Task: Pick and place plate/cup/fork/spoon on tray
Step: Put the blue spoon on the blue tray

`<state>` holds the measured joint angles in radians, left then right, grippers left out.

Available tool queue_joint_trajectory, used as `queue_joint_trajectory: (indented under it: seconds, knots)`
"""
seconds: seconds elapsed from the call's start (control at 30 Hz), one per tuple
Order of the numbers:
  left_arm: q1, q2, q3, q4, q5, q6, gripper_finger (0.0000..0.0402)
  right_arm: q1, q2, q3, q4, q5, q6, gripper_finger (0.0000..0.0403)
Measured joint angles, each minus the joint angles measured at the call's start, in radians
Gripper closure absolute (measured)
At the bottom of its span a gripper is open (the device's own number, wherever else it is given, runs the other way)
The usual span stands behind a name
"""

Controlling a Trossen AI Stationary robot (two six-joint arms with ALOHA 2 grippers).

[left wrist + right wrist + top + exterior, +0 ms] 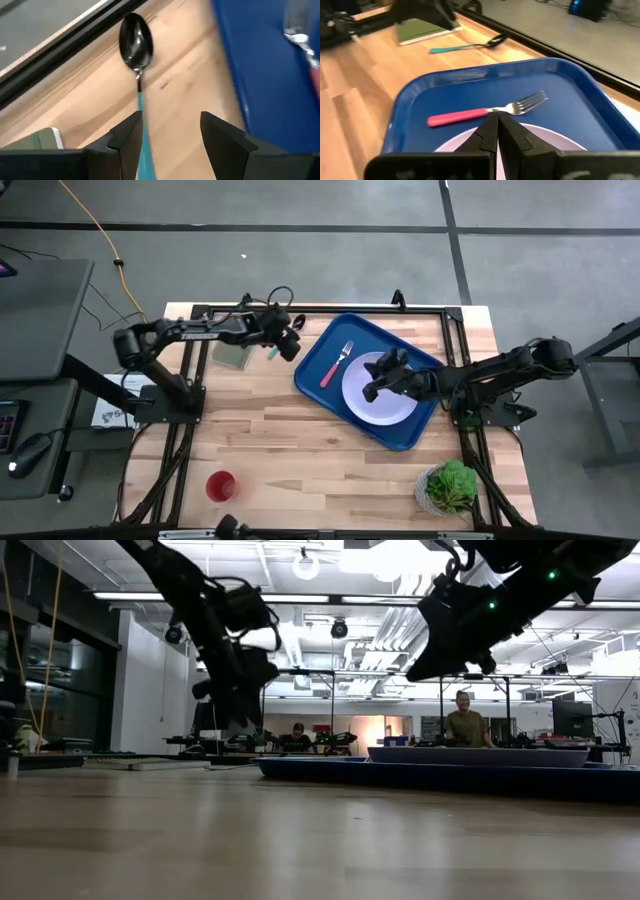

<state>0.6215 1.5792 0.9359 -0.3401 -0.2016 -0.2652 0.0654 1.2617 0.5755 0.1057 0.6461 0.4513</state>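
Observation:
The teal-handled spoon (136, 47) lies flat on the wood next to the tray's far left corner; it also shows in the high view (272, 352). My left gripper (170, 135) is open and hovers above the spoon's handle, clear of the table (235, 705). The blue tray (330, 385) holds the pale plate (390, 408) and the pink-handled fork (485, 114). My right gripper (496, 131) is shut and empty above the plate's far edge (370, 390). The red cup (221, 485) stands upright near the table's front left.
An olive-green flat rectangle (232, 356) lies on the table just left of the spoon. A potted green plant (450, 488) stands at the front right. Black frame rails (320, 308) run along the table's far edge. People sit in the room beyond (466, 725).

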Motion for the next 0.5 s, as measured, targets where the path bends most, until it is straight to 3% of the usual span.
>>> queue_joint_trajectory:
  seconds: [0.27,0.5]
  knots:
    - [0.029,0.15,0.069,0.001,-0.004,-0.004,0.0222,0.0,0.0,0.0,0.015,-0.026,-0.004,0.0403]
    - [0.034,0.255,0.175,-0.041,-0.067,-0.013,0.0222,0.0,0.0,0.0,0.028,-0.027,-0.004,0.0403]
